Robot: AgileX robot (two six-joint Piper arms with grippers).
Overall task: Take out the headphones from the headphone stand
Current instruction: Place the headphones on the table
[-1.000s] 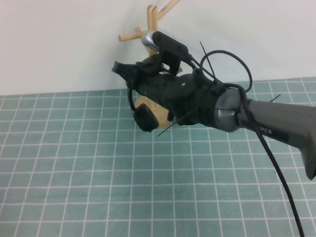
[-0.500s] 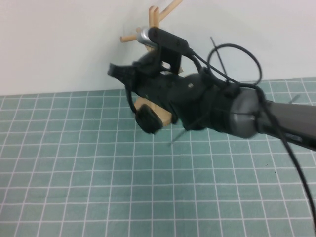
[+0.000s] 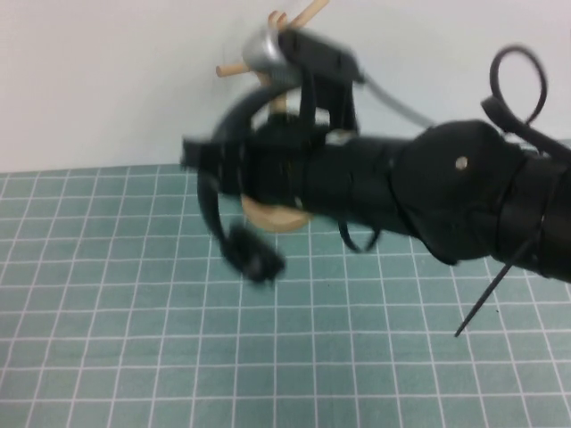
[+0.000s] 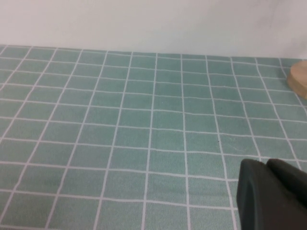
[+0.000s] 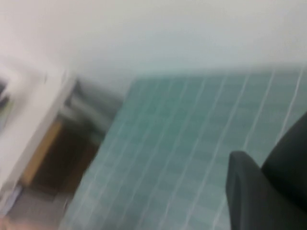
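The black headphones (image 3: 252, 259) hang in front of the wooden headphone stand (image 3: 284, 25). Their thin headband arcs from near the stand's pole round to the left, and one ear cup dangles over the mat, left of the stand's disc base (image 3: 275, 217). My right gripper (image 3: 203, 160) is at the left end of the big black arm and is shut on the headband. In the right wrist view only blurred dark fingers (image 5: 249, 191) show over the mat. My left gripper (image 4: 268, 196) is shut and empty low over the mat. The stand's base (image 4: 300, 79) shows at the edge of its view.
The green grid mat (image 3: 134, 312) covers the table up to the white back wall. My right arm (image 3: 464, 192) and its loose cables hide most of the stand's pole. The right wrist view shows the mat's far edge with a shelf beyond (image 5: 43, 143).
My right arm has swung nearer the camera and turned. The headphones moved with it, the ear cup dropping left and down, away from the stand's base.
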